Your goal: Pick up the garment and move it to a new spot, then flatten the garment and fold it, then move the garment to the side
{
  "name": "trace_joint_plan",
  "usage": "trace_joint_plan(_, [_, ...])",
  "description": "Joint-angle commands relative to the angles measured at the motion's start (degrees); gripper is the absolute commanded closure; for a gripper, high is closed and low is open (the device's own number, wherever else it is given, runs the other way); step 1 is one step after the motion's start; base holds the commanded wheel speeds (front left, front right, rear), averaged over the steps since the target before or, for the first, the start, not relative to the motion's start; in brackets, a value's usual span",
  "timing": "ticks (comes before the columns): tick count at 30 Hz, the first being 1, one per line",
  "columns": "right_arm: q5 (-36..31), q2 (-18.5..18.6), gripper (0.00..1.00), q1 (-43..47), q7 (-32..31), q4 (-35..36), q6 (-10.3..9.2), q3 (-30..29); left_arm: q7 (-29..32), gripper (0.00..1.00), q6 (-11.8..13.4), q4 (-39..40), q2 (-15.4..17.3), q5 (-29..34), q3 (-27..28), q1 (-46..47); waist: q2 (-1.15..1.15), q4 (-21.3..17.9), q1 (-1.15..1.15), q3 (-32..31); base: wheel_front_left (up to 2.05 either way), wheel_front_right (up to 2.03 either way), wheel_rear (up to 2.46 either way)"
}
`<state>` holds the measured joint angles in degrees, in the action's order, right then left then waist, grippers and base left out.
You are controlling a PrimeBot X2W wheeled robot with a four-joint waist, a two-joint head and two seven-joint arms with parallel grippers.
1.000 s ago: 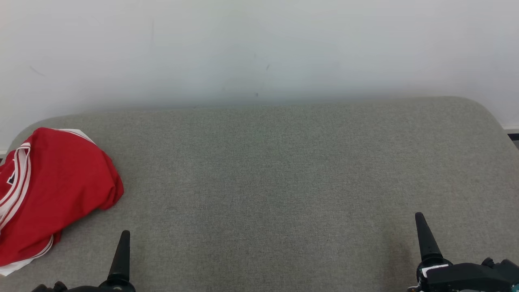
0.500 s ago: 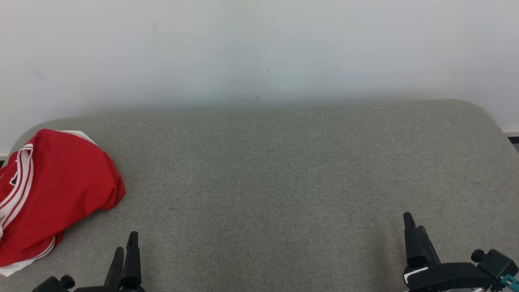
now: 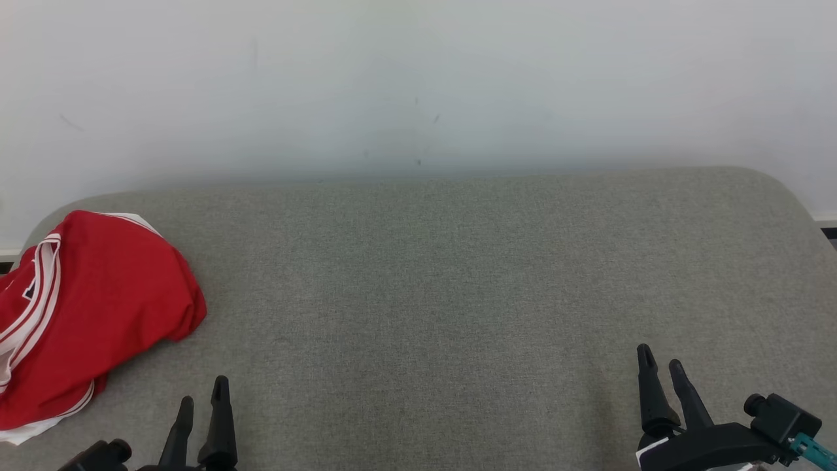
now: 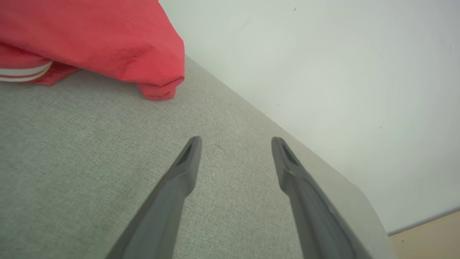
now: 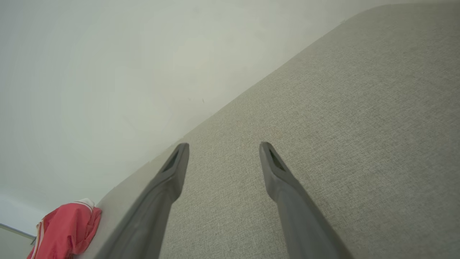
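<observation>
The red garment [image 3: 98, 307] lies bunched at the left end of the counter [image 3: 458, 294], near the left gripper [image 3: 204, 390] and well apart from the right gripper [image 3: 659, 356]. Both grippers are spread and empty.

Both pincers changed their look in the head view. A second ago the left pincer [image 3: 203, 389] showed one dark spike; now two fingers [image 3: 220, 418] stood apart with a gap. The right pincer [image 3: 659, 354] did the same, and it slid a little toward the middle. Whether they opened or only turned, I couldn't tell. The whole view dipped slightly, carrying the red shirt [image 3: 98, 307] with it, so that was the camera.
</observation>
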<state>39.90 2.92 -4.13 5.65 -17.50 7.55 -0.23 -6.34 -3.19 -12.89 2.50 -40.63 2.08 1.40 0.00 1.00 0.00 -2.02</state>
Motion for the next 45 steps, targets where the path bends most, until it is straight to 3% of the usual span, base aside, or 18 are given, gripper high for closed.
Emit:
trace_joint_plan(1, [-2.1, 0.4, 0.0, -0.5, 0.6, 0.7, -0.06, 0.2, -0.6, 0.0, 0.1, 0.9, 0.4, 2.4, 0.0, -0.3, 0.0, 0.0, 0.0, 0.0, 0.0, 0.0, 0.0])
trace_joint_plan(21, [-14.7, 0.1, 0.0, -0.1, 3.0, 0.6, -0.07, 0.9, -3.7, 0.0, 0.8, 1.5, 0.4, 16.0, -0.9, -1.1, 0.0, 0.2, 0.0, -0.5, 0.0, 0.0, 0.0])
trace_joint_plan(45, [-25.1, 0.0, 0.0, -0.1, 5.7, -0.1, -0.1, 1.5, -6.6, 0.0, 0.3, 0.1, 0.5, 26.9, -0.5, -0.4, 0.0, 0.6, 0.0, -0.7, 0.0, 0.0, 0.0])
